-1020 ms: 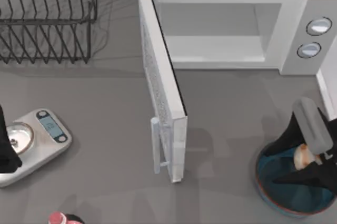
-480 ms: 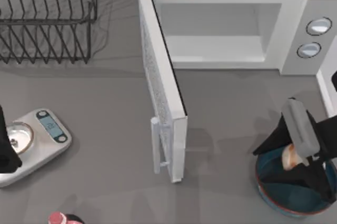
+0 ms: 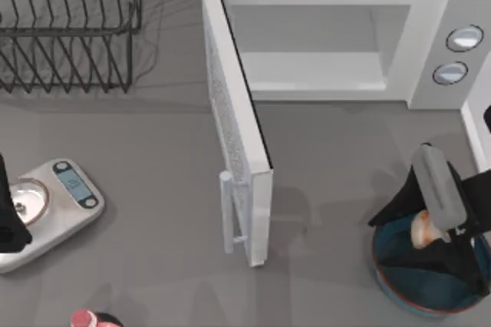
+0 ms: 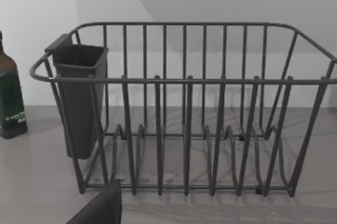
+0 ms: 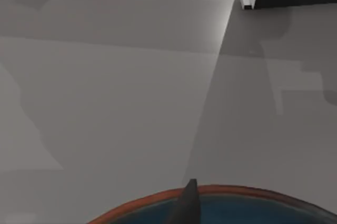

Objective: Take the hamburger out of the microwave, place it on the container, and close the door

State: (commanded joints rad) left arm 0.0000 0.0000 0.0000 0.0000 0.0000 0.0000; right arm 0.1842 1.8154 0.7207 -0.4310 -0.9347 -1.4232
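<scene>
One small roundish cream-white hamburger with orange patches [image 3: 421,229] sits over the left part of one round shallow blue container with a thin reddish-brown rim [image 3: 399,289], at the right edge of the table near the front; it is a roundish lump with no clear long axis, and dark gripper parts hide much of it. The right gripper [image 3: 431,229] is over the bowl with its dark fingers spread to either side of the burger, but whether they press on it or stand clear cannot be told; in the right wrist view one dark fingertip [image 5: 186,205] rises in front of the bowl's rim. One large white boxy microwave with a pale grey cavity [image 3: 322,43] stands at the back, with two round grey-blue buttons on its right panel, and its one tall white door with a speckled grey window [image 3: 238,143] swings wide open toward the front, white bar handle outward. The left arm rests at the table's left edge beside one silver scale carrying a small metal dish [image 3: 54,204]. One black wire rack [image 3: 69,28] stands at the back left on the plain grey table [image 3: 153,158], with a pale wall behind it
</scene>
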